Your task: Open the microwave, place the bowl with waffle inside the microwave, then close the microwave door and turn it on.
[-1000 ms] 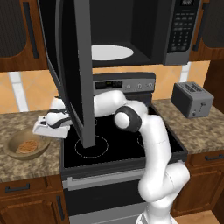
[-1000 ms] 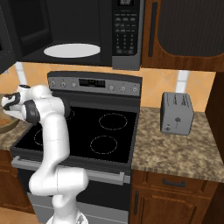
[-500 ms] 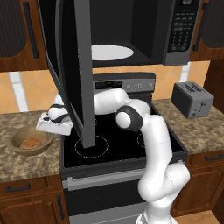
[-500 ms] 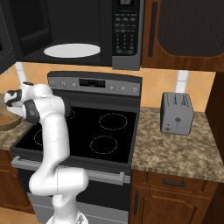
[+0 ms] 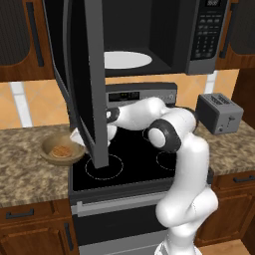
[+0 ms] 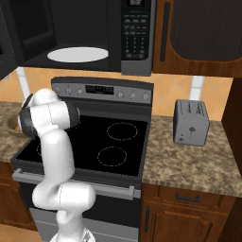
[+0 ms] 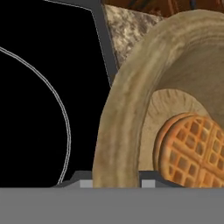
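Note:
The microwave (image 5: 209, 40) hangs over the range with the microwave door (image 5: 87, 74) swung wide open toward me and a white plate (image 5: 127, 60) inside. The tan bowl (image 5: 61, 148) with the waffle (image 5: 62, 151) sits just off the stove's left edge, slightly above the counter. In the hand view my gripper (image 7: 117, 183) straddles the bowl's rim (image 7: 118, 127), one fingertip (image 7: 85, 184) outside and one inside, shut on it; the waffle (image 7: 192, 148) leans on the bowl's floor. The open door hides most of my hand in the left base view.
The black stove (image 5: 134, 159) lies below the microwave, with a control panel (image 6: 101, 90) at its back. A grey toaster (image 5: 219, 112) stands on the right granite counter (image 6: 189, 165). The open door hangs low over the stove's left burners. Wooden cabinets flank the microwave.
The bowl with the waffle has moved right and upward from the left counter toward the stove's edge, carried by my gripper, which has slid behind the open door.

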Controlling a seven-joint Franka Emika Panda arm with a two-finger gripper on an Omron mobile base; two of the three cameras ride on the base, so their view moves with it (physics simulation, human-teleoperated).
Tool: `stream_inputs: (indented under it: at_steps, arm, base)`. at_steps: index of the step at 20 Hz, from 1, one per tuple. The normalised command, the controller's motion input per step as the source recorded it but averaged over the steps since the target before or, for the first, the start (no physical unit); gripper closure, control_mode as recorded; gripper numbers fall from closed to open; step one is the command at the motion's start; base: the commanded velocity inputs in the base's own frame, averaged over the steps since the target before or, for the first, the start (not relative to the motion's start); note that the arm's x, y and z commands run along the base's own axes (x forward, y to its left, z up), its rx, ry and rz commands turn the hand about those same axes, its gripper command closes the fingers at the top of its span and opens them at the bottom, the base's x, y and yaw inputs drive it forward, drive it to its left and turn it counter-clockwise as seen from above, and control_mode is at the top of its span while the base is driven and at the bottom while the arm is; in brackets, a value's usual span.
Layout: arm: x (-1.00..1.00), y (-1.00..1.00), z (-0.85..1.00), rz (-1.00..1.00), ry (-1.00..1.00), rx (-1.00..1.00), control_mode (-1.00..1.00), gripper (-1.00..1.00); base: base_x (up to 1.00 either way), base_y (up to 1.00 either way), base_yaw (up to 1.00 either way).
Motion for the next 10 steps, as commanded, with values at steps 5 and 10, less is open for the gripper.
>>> stream_inputs:
  at_steps: [5,10]
  arm:
    - [-0.21,-1.0,0.17,-0.37,-0.02,0.0,-1.0,1.0]
    - [-0.16,-1.0,0.54,-0.35,-0.05,-0.02,-1.0,1.0]
  base:
    - [0.0,0.0,0.0]
    - [0.0,0.0,0.0]
